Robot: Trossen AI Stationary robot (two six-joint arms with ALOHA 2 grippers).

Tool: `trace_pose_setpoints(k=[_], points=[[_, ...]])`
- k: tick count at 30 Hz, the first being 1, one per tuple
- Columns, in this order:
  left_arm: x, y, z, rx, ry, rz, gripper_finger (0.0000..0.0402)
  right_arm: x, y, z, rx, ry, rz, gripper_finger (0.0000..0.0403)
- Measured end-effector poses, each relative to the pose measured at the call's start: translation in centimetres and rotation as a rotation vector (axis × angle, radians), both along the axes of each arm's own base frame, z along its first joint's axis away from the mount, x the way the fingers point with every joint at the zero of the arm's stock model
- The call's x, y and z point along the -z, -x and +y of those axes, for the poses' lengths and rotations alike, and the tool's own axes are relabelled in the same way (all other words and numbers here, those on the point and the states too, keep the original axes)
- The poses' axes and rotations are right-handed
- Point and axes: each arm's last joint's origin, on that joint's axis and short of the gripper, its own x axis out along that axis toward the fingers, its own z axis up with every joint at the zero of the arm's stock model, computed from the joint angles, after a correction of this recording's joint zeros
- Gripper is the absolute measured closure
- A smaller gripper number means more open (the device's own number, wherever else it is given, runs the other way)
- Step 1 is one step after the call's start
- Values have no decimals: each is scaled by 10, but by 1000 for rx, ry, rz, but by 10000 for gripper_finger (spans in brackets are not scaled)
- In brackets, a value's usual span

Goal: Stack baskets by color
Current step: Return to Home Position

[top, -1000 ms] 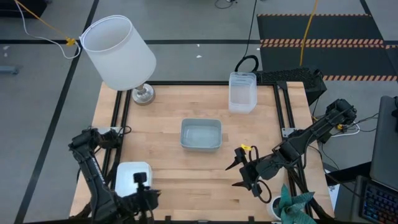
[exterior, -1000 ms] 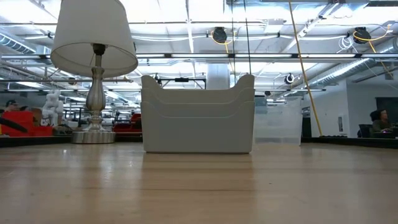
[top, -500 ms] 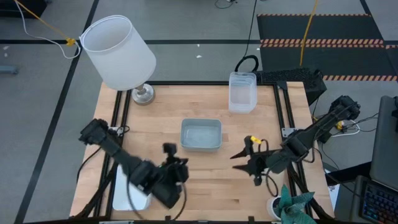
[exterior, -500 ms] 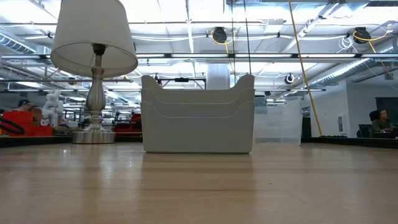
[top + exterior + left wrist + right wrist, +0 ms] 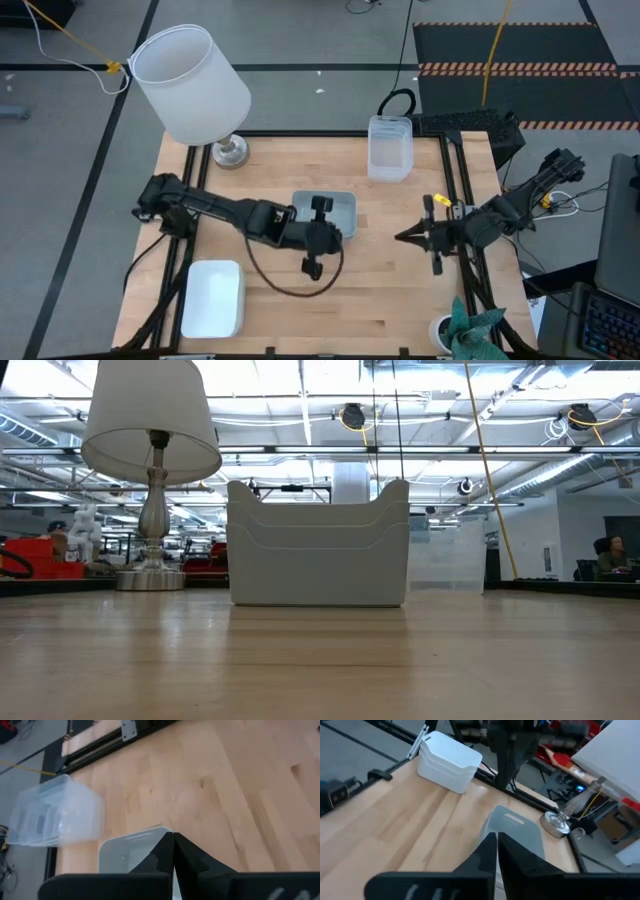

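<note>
A grey-blue basket (image 5: pixel 325 212) sits bottom-down at the table's middle; it also shows in the low view (image 5: pixel 318 545). White baskets (image 5: pixel 212 298) rest stacked at the near left corner. Clear baskets (image 5: pixel 390 148) stand stacked at the far right edge. My left gripper (image 5: pixel 338 240) hovers shut above the grey-blue basket's near right corner (image 5: pixel 150 837), touching nothing. My right gripper (image 5: pixel 402 238) hangs shut to the right of that basket, pointing toward it (image 5: pixel 515 827). Neither gripper shows in the low view.
A lamp with a big white shade (image 5: pixel 190 85) and a metal foot (image 5: pixel 230 152) stands at the far left corner. Black rails (image 5: pixel 455 180) run along the table's sides. A teal thing in a white cup (image 5: pixel 470 328) sits at the near right corner. Bare wood lies between the baskets.
My left gripper has swung from over the white baskets at the near left corner toward the table's middle, rolling as it went, and now hangs by the grey-blue basket. The white baskets lie uncovered. My right gripper has drawn back toward the right edge and shut.
</note>
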Motion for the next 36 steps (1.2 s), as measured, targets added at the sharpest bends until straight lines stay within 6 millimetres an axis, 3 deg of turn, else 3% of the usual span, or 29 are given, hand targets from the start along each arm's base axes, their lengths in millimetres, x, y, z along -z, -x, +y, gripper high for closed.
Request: trace_pose_setpoints(k=[5, 9, 15, 24, 31, 36], points=[[27, 3, 31, -34, 10, -13, 397, 6, 12, -12, 0, 62, -33, 399], [33, 27, 54, -99, 52, -107, 393, 8, 17, -21, 26, 74, -59, 401], [39, 78, 71, -120, 88, -290, 397, 21, 21, -33, 48, 75, -69, 402], [60, 149, 81, -105, 130, -455, 398, 39, 12, -43, -13, 65, -97, 402], [74, 185, 84, -83, 151, -569, 390, 51, 6, -54, 9, 48, -92, 403], [88, 199, 85, -67, 155, -616, 398, 59, 2, -59, -1, 50, -150, 403]])
